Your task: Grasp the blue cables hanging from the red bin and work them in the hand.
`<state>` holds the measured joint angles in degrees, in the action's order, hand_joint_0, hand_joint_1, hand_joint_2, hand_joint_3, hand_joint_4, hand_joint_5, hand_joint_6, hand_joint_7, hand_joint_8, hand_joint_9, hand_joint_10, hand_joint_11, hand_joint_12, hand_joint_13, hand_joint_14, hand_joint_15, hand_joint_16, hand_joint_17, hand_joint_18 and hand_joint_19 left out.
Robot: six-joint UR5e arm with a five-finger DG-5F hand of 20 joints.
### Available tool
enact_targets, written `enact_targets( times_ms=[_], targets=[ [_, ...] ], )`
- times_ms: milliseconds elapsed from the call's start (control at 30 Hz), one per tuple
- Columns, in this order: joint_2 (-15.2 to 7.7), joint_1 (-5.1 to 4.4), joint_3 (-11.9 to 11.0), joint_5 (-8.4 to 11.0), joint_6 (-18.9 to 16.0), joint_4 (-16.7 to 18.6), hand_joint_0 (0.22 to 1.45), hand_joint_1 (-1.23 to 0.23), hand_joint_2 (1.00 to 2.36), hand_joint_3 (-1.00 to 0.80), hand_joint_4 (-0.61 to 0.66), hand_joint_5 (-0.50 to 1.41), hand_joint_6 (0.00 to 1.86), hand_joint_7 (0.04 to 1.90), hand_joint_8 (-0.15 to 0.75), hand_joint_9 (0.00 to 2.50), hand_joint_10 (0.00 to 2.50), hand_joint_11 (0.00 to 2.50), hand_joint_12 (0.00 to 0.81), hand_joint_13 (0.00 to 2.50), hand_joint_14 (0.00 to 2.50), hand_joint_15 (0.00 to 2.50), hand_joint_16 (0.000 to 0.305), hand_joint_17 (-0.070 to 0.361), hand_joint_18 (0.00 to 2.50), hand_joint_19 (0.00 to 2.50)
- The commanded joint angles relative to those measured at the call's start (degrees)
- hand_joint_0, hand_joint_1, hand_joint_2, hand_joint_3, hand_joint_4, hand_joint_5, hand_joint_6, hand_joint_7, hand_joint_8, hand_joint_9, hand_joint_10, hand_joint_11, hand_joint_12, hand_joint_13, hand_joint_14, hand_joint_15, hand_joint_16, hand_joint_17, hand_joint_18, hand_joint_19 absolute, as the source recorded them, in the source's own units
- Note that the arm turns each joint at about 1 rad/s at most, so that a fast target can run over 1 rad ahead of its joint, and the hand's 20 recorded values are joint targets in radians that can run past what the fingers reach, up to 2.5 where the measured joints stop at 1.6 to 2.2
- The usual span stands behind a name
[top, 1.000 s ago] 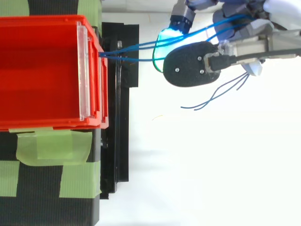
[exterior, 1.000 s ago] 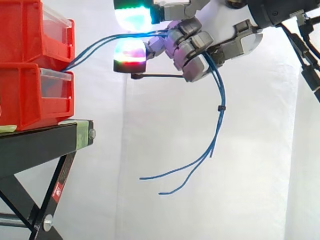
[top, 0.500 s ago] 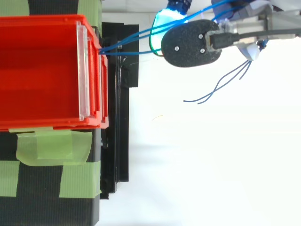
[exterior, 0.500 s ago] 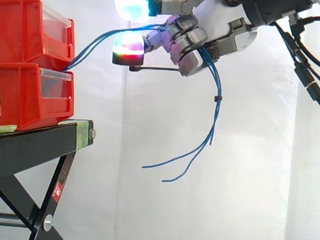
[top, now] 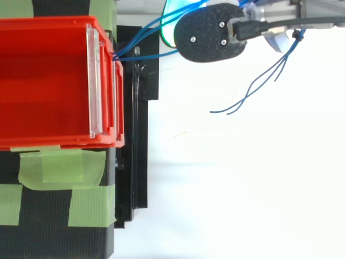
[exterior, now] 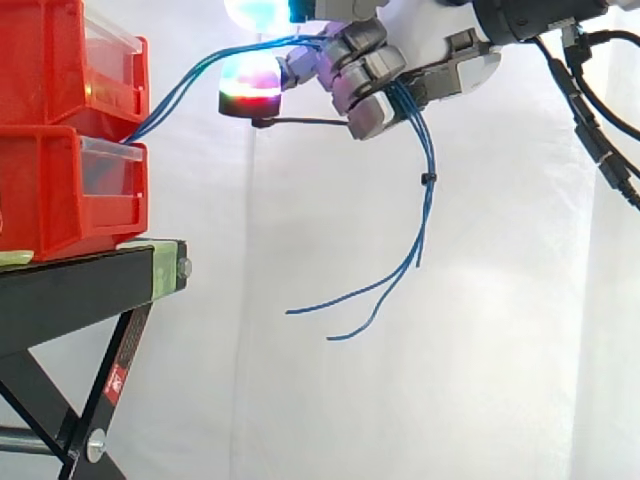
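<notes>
Cables first: your blue cables (exterior: 428, 200) leave the front of the stacked red bins (exterior: 60, 120), about where the upper bin sits on the lower one; from there they climb to the right in a slack rise and run into the hand (exterior: 365, 80). You have them grasped; the fingers are curled round the bundle, and the strands come out below the knuckles and hang down freely in front of the white curtain (exterior: 500, 350). A small black tie (exterior: 427, 178) binds the hanging part just under the hand; lower down the strands part and sweep to the left, their loose ends touching nothing. One fingertip pad (exterior: 250, 85) glows red, green and white just beside the rising cables; another glows cyan at the upper edge of the side view. From above you see the loose ends (top: 253, 94) spread out well apart from the bin (top: 48, 81); the bins stand on the black stand (exterior: 80, 290), which has green tape (top: 59, 167) stuck on it.
</notes>
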<state>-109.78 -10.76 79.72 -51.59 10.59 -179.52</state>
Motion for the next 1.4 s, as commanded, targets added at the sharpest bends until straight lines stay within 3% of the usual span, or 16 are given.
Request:
enact_targets(
  times_ms=[0, 233, 800, 1167, 1367],
  targets=[
    [0.0, 0.39, 0.0, -0.09, 1.8, 0.0, 0.88, -0.65, 1.0, -0.87, 0.23, 0.3, 0.31, 1.23, 0.511, 0.78, 2.5, 2.5, 0.522, 0.83, 2.5, 1.89, 0.06, 0.134, 1.2, 1.37],
    [-0.2, 0.74, 0.0, -1.67, 5.9, -1.4, 0.88, -0.65, 1.01, -0.87, 0.23, 0.31, 0.3, 1.23, 0.511, 0.78, 2.5, 2.5, 0.522, 0.83, 2.5, 1.89, 0.06, 0.134, 1.2, 1.37],
    [0.0, 1.09, 0.0, -1.93, 5.9, -1.8, 0.88, -0.64, 1.01, -0.86, 0.23, 0.31, 0.3, 1.23, 0.511, 0.78, 2.5, 2.5, 0.522, 0.83, 2.5, 1.89, 0.06, 0.134, 1.2, 1.37],
    [0.1, 1.35, 0.0, -1.84, 6.2, 1.8, 0.89, -0.64, 1.0, -0.87, 0.23, 0.31, 0.3, 1.24, 0.511, 0.78, 2.5, 2.5, 0.522, 0.83, 2.5, 1.89, 0.06, 0.134, 1.2, 1.37],
    [0.0, 1.35, -1.8, -1.93, 7.7, 1.8, 0.92, -0.65, 1.01, -0.79, 0.24, 0.31, 0.31, 1.22, 0.511, 0.78, 2.5, 2.5, 0.522, 0.83, 2.5, 1.89, 0.06, 0.134, 1.2, 1.37]
  ],
)
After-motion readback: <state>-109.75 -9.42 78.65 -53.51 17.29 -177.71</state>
